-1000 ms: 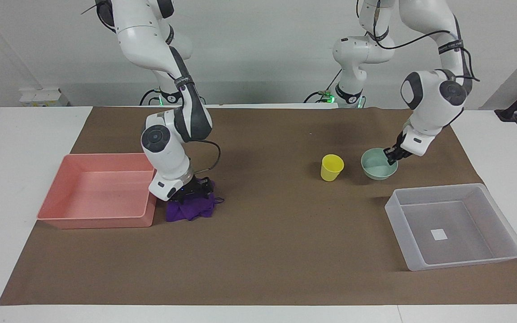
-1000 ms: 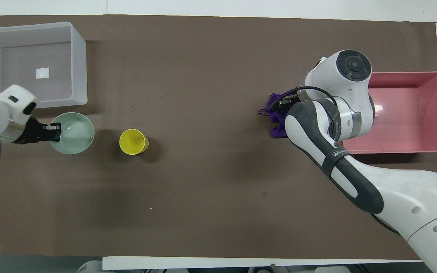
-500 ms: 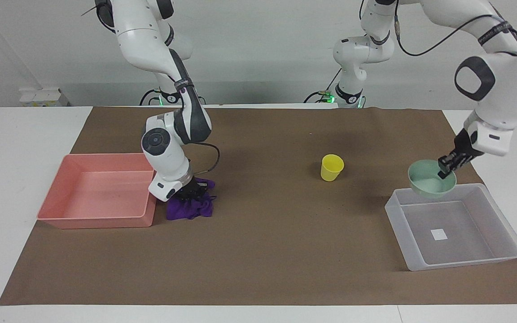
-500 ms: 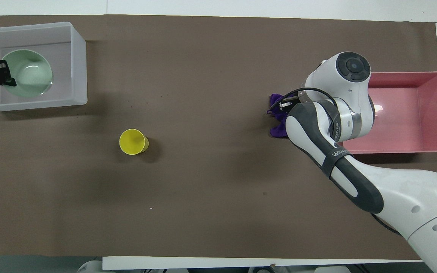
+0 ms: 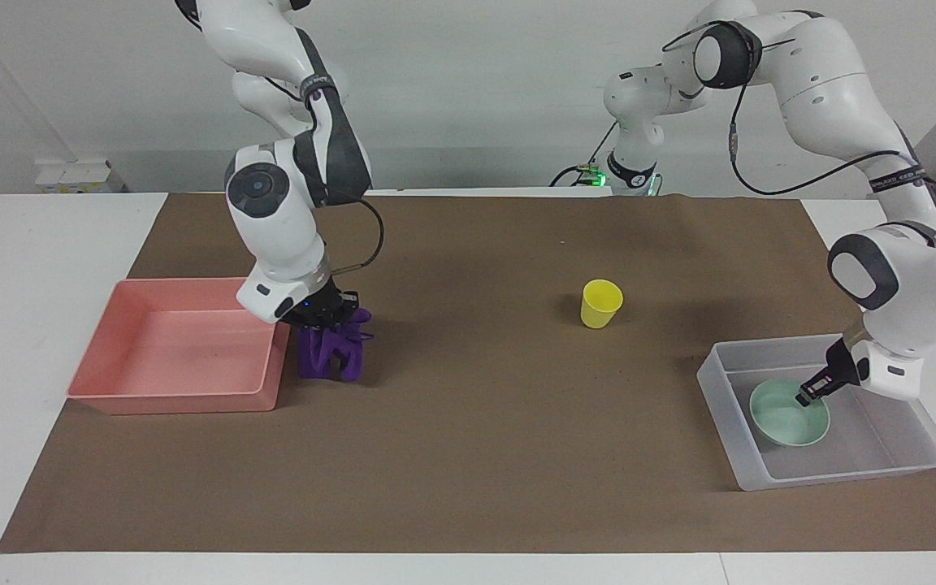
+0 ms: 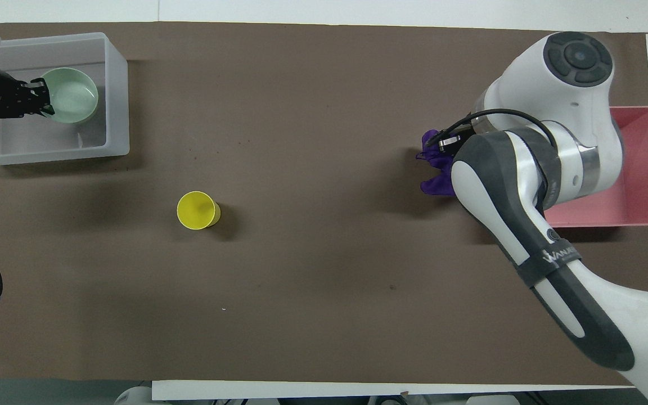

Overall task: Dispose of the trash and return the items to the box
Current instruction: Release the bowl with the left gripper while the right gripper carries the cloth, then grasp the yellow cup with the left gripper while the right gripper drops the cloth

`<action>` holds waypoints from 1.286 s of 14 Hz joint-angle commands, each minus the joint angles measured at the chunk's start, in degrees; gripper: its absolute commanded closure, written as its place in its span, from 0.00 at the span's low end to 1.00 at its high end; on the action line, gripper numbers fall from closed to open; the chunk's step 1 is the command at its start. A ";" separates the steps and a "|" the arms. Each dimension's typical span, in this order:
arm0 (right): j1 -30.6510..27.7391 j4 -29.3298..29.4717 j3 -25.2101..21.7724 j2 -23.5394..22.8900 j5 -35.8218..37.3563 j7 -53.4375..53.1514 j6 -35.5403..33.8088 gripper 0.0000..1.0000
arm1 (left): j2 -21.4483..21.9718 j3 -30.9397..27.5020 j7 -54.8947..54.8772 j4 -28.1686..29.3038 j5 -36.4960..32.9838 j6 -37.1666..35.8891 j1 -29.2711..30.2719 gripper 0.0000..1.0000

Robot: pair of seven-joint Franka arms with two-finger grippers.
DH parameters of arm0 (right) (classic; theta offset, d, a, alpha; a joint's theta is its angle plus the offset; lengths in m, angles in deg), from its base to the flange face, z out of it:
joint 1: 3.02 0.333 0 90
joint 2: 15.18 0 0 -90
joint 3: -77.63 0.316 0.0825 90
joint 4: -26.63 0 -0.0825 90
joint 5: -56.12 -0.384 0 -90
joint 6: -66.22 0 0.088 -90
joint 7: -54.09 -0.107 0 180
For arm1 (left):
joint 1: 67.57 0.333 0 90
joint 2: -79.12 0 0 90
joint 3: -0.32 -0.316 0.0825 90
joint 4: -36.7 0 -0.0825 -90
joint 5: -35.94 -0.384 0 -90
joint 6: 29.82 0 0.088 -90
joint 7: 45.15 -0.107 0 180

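My right gripper is shut on the deep-purple cloth and holds it up beside the pink tray. The cloth hangs down in folds, its lower end close to the mat; it also shows in the overhead view. My left gripper is down inside the clear tub, shut on the rim of the mint-green bowl, which sits low in the tub. The yellow cup stands upright on the mat, nearer to the robots than the tub.
The pink tray lies at the right arm's end of the brown mat, partly covered by the right arm in the overhead view. The tub lies at the left arm's end. The cup stands alone between them.
My left gripper carried the bowl from beside the cup over the tub's rim and down into the tub. My right gripper closed on the cloth and raised it off the mat.
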 commanded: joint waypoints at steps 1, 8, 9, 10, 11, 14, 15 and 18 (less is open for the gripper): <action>-1.31 7.67 0.08 0.33 0.76 -0.38 -9.22 1.00 | 5.17 -0.58 4.04 0.54 -2.60 -3.02 -3.91 0.00; -11.23 9.10 0.08 5.70 2.34 9.25 -14.61 1.00 | 25.63 0.12 14.49 10.94 -2.16 -20.44 -18.47 0.00; -14.21 8.23 0.17 5.87 2.26 12.42 -14.26 1.00 | 28.97 0.12 15.83 17.87 -2.16 -19.40 -21.56 0.00; -15.98 6.74 0.17 6.48 2.25 14.46 -13.56 1.00 | 32.13 0.29 16.36 23.77 -2.16 -17.82 -24.02 0.00; -17.39 4.37 0.17 7.44 2.25 15.87 -11.82 1.00 | 36.34 0.30 16.63 32.53 -2.16 -13.80 -26.31 0.00; -21.00 -2.92 0.17 8.51 2.25 18.77 -4.27 1.00 | 40.87 0.56 16.37 46.31 -2.16 3.51 -27.12 0.01; -21.97 -6.08 0.17 8.33 2.25 18.87 -0.67 1.00 | 39.39 0.56 16.63 46.32 -2.07 5.55 -26.86 0.01; -22.76 -10.76 0.08 6.50 2.25 18.78 5.42 0.98 | 36.04 0.56 17.59 49.29 -2.07 13.11 -27.30 0.07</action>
